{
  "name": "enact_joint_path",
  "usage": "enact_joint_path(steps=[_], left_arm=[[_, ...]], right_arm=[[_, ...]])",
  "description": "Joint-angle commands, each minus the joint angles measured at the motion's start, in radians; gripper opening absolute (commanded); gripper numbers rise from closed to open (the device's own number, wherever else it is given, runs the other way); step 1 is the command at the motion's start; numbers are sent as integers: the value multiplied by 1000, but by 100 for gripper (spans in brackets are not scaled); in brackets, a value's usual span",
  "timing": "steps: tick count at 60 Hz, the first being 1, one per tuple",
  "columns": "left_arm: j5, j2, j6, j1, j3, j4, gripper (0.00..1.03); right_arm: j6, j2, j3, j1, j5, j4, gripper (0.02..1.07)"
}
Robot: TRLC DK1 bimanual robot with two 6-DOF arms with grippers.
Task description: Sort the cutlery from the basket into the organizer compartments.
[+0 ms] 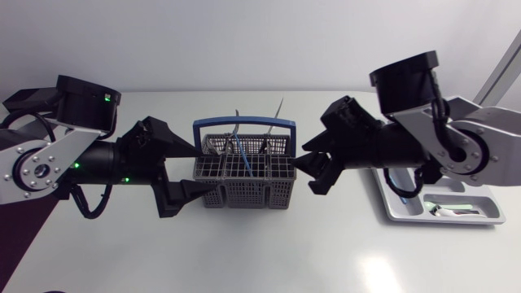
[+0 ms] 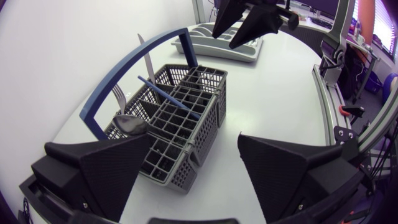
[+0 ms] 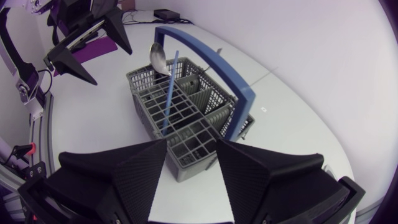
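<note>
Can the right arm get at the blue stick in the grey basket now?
Probably yes: the open right gripper faces the grey mesh basket, and the blue stick sticks up above its rim, unblocked.

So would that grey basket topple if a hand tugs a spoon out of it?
Probably it would shift rather than topple: the basket is thin open mesh plastic, so likely light, yet it sits wide and low. The tall blue handle and upright cutlery raise its weight a little, so a snagged spoon might lift or tilt it.

Left hand (image 1: 205,169), right hand (image 1: 308,169) open, facing inward
</note>
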Motion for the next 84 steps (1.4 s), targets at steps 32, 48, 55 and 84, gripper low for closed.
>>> enact_joint_path(steps=[32,48,55,84], left_arm=[[36,25,52,52,-90,88,98],[56,31,39,52,-103,124,98],[59,38,38,52,-104,131,98],[63,52,18,48,-109,151,98]], right_arm=[[52,333,173,204,157,189,62],[72,377,190,243,200,248,62],[80,398,203,244,218,264,62],[114,446,207,272,281,319,18]])
